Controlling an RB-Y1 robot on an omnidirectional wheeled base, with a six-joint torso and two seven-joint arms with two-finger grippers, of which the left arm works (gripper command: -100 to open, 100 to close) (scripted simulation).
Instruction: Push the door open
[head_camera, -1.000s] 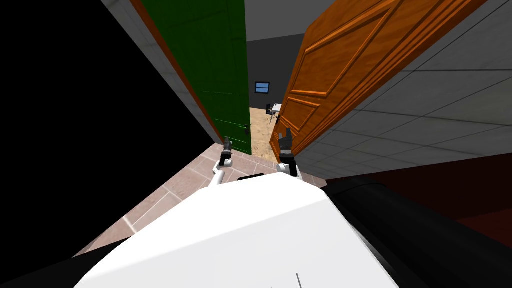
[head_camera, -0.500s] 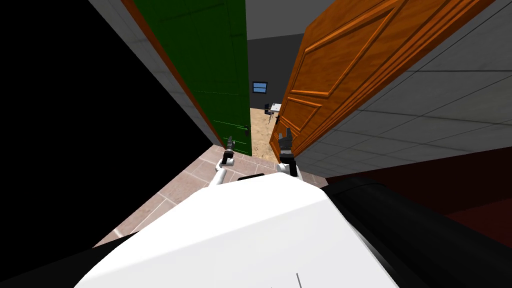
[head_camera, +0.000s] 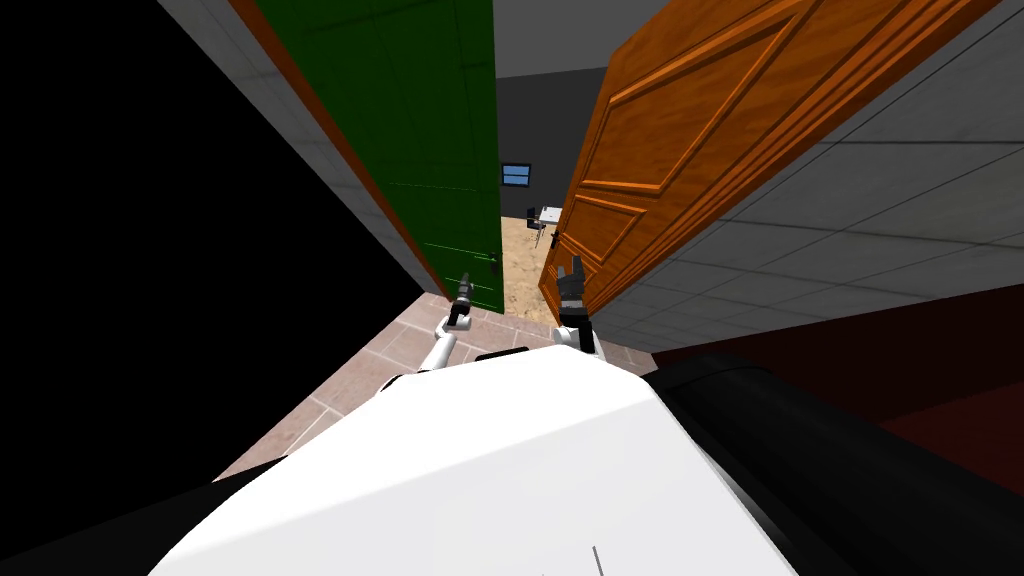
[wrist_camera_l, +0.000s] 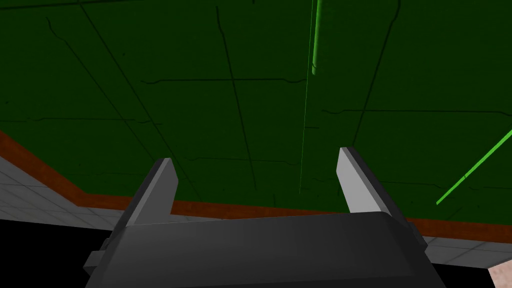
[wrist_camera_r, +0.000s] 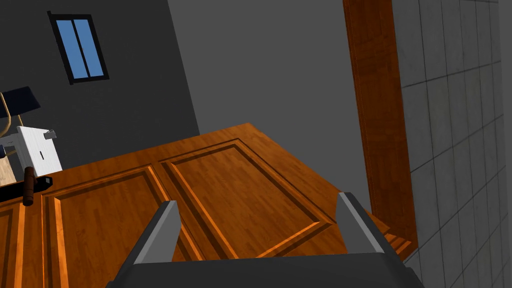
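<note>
Your left arm stretches forward-left, left gripper (wrist_camera_l: 256, 156) spread wide, nose close to the green door (wrist_camera_l: 200, 75), which stands ajar. Right gripper (wrist_camera_r: 258, 199), spread too, points along the orange door (wrist_camera_r: 225, 180) opposite.

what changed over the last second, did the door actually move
The left tool reached further forward and a little inward toward the green door, near its lower free edge, fingers open and gripping nothing. My head view also shifted slightly. The green door itself hardly swung, if at all. The right tool stayed open by the orange door, which kept its place.
</note>
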